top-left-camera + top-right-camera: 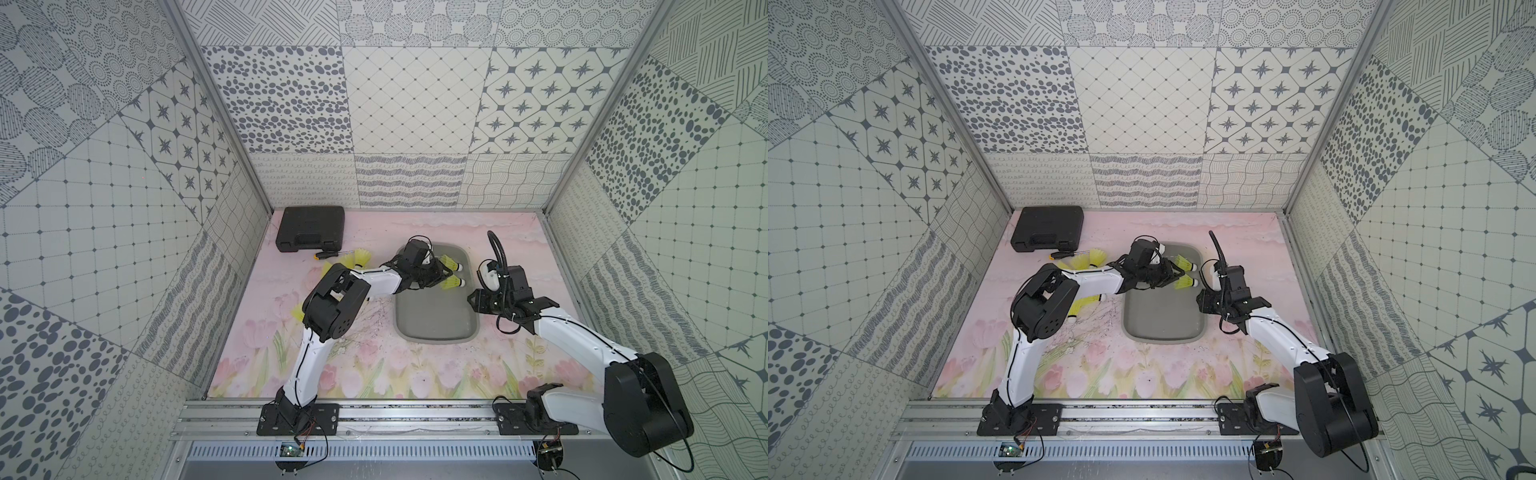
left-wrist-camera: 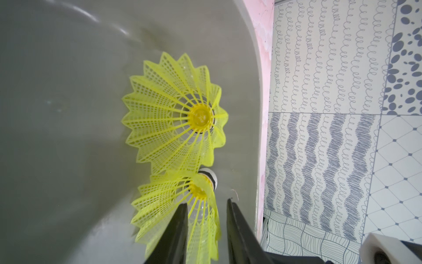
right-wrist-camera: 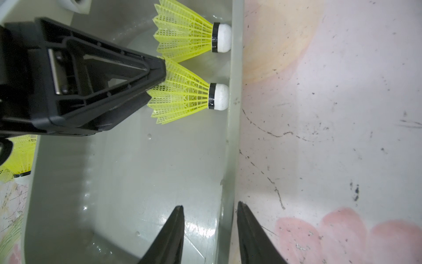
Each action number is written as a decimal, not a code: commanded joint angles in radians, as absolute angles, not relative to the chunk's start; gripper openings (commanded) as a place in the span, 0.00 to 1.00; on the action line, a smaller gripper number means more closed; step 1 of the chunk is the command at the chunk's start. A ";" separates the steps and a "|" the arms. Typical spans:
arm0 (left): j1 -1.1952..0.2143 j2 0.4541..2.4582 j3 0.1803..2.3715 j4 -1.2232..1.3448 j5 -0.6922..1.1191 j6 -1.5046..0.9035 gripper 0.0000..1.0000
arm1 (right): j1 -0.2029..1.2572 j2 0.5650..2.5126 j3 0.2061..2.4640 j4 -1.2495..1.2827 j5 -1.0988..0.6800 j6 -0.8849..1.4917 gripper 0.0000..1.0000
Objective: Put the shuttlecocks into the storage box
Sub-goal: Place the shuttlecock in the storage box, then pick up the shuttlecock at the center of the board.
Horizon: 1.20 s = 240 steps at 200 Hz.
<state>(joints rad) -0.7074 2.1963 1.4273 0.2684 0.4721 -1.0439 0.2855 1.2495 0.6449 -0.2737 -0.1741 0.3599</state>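
Over on the far half of the pink flowery mat (image 1: 374, 374) sits one grey storage box (image 1: 436, 320). Two neon-yellow shuttlecocks are already in it, one (image 3: 189, 32) right beside the other (image 3: 182, 96). Both lie on their sides with the white cork tips up against the box's right wall. Out on the mat I count at least three more: one (image 1: 362, 257) by the screwdriver's tip, one (image 1: 330, 270) peeking out next to the left forearm, and one (image 1: 298, 311) under the elbow. The left arm (image 1: 332, 307) sprawls right over that patch, so I can't get a firm total. The left gripper (image 2: 206, 205) is down inside the box. Its jaws are parted a bit and straddle the skirt edge of the nearer shuttlecock, and there's a gap on one side, so it doesn't look clamped. The right gripper (image 3: 210, 206) hangs over the box's right wall, jaws partly apart, holding nothing. Other stuff: one black tool case (image 1: 309, 228) in the far left corner and one orange-and-black screwdriver (image 1: 326, 254) lying just in front of it.
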 commanded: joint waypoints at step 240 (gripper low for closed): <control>-0.408 1.282 0.953 -0.397 -0.034 -0.566 0.59 | 0.283 0.900 0.617 -0.297 -0.052 0.319 0.59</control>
<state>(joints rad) -0.4618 1.3762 0.9840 -0.1722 0.1097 -0.7086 0.2855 0.9192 0.6182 -0.3061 -0.0658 0.3271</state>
